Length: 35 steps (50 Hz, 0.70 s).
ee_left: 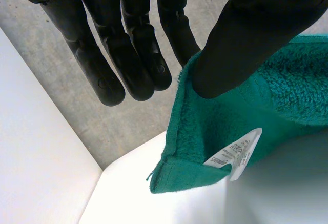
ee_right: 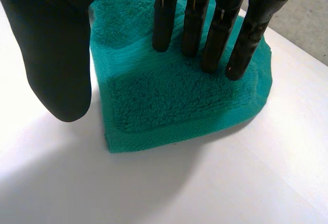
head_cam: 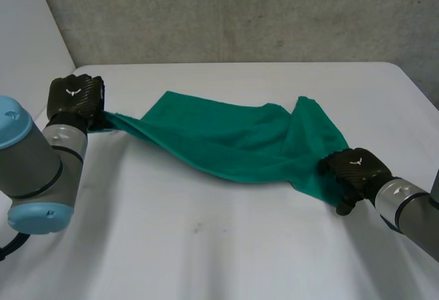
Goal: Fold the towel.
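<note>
A green towel [head_cam: 226, 142] lies crumpled and stretched across the white table [head_cam: 206, 245] between my two hands. My left hand [head_cam: 75, 97] holds the towel's left corner a little above the table. In the left wrist view its thumb [ee_left: 256, 34] pinches the towel [ee_left: 287, 90] against a finger, near a white label [ee_left: 236, 155]; the other fingers are straight. My right hand [head_cam: 353, 169] is at the towel's right corner. There its straight fingers [ee_right: 215, 29] rest on top of the towel [ee_right: 174, 96], which lies flat on the table. Its thumb is spread apart, beside the cloth.
A grey wall [head_cam: 240, 12] runs along the table's far edge. A white panel [head_cam: 27, 32] stands at the back left. Bare table stretches in front of the towel, between my arms.
</note>
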{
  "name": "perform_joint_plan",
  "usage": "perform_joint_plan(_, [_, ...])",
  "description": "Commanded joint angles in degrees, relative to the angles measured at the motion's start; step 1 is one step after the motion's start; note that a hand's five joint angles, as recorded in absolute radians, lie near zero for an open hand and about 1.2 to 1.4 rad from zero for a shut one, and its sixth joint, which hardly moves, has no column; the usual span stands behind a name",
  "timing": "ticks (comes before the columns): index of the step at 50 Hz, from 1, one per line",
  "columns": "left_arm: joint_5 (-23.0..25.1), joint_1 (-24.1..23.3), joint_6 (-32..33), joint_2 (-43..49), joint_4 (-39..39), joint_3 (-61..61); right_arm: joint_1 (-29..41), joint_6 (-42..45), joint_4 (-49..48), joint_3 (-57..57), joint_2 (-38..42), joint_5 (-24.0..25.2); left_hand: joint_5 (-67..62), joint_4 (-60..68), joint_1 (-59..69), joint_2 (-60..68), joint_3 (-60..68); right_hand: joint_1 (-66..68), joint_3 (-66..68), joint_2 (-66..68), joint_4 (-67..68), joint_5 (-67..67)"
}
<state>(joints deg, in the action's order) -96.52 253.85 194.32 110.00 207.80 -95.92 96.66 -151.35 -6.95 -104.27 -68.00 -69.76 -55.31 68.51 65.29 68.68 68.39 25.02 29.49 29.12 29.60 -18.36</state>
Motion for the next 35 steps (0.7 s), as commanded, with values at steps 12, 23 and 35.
perform_joint_plan(12, [0.02, -0.02, 0.01, 0.30, -0.03, -0.06, -0.33, 0.44, -1.48, 2.58, 4.28, -0.12, -14.69, 11.49, 14.71, 11.32, 11.61, 15.17, 10.70, 11.06, 10.58, -11.83])
perform_joint_plan(23, [0.02, -0.02, 0.01, 0.30, -0.03, -0.24, -0.33, 0.61, -1.75, 4.16, 6.21, -0.38, -14.69, 11.49, 14.71, 11.32, 11.61, 23.90, 19.43, 19.80, 19.32, -20.56])
perform_joint_plan(35, [0.10, -0.02, 0.01, 0.30, -0.03, -0.32, -0.24, 0.62, -1.75, 4.78, 6.74, -0.38, -14.69, 11.49, 14.71, 11.32, 11.61, 27.79, 23.32, 23.68, 23.20, -24.45])
